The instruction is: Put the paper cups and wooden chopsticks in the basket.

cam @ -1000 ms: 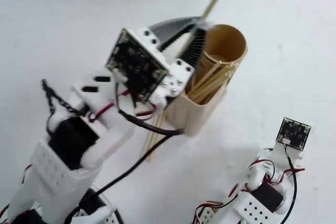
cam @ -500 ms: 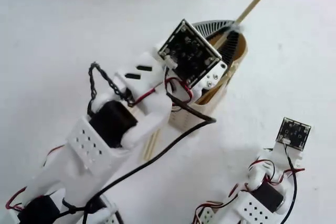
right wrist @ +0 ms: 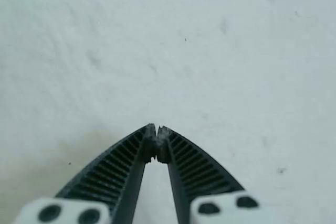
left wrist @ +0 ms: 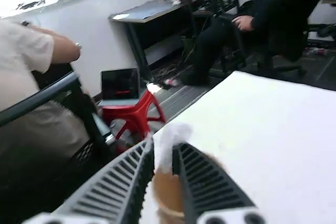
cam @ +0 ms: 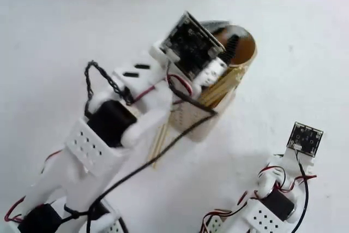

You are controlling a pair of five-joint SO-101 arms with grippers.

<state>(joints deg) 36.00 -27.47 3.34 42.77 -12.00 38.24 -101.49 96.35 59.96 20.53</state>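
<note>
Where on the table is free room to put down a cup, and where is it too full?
Free: the bare table left of the left arm, and right of the basket. Crowded: around the basket, loose chopsticks beside it.

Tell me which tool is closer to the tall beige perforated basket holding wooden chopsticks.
Left. The left tool hangs directly over the basket's open top, holding nothing. The right tool sits shut above bare white table, well apart from the basket.
</note>
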